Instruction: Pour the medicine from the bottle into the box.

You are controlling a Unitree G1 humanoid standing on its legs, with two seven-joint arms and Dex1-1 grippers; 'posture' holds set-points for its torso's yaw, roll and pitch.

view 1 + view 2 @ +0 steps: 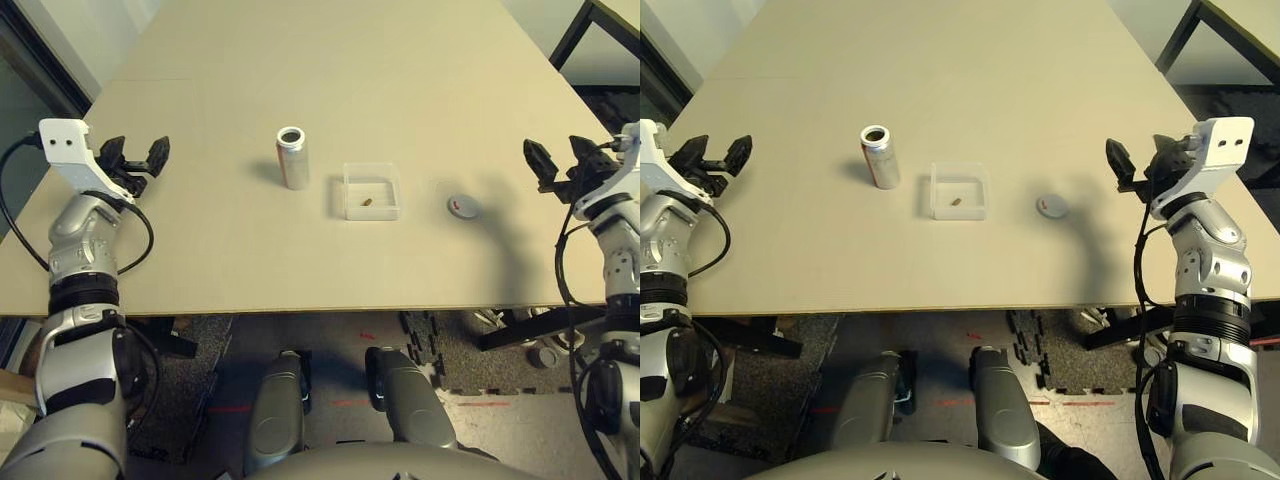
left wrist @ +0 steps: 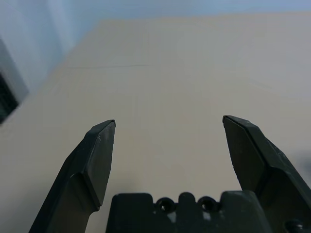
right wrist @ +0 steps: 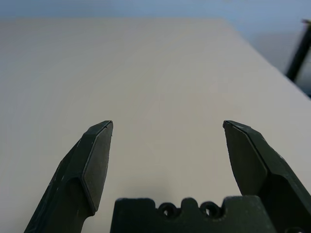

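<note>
Nearest the robot, the front edge of the pale wooden table (image 1: 250, 270) is seen, with the two arms raised at its outer sides. The left gripper (image 1: 132, 156) is held over the table's left edge, its two black fingers spread wide with nothing between them; in the left wrist view the same wide gap is shown, with bare tabletop beyond the fingers (image 2: 97, 155). The right gripper (image 1: 558, 158) is held over the table's right side, likewise spread wide and holding nothing, and bare tabletop is seen past it in the right wrist view (image 3: 167, 128). A little further in, a row of three things is set across the middle of the table, well apart from both grippers. On the right of the row a loose grey cap (image 1: 461, 207) with a red mark is laid flat on the surface. To its left, between cap and bottle, the clear box (image 1: 372, 190) is placed, and a small brownish medicine pill (image 1: 366, 203) is seen lying inside it, near its front wall. Whether more than one pill is in the box cannot be told at this size. Just left of the box the silver bottle (image 1: 291, 157) is stood upright with its mouth uncovered, a dark opening being shown at its top. Beyond this row, bare tabletop is seen reaching to the far edge.
</note>
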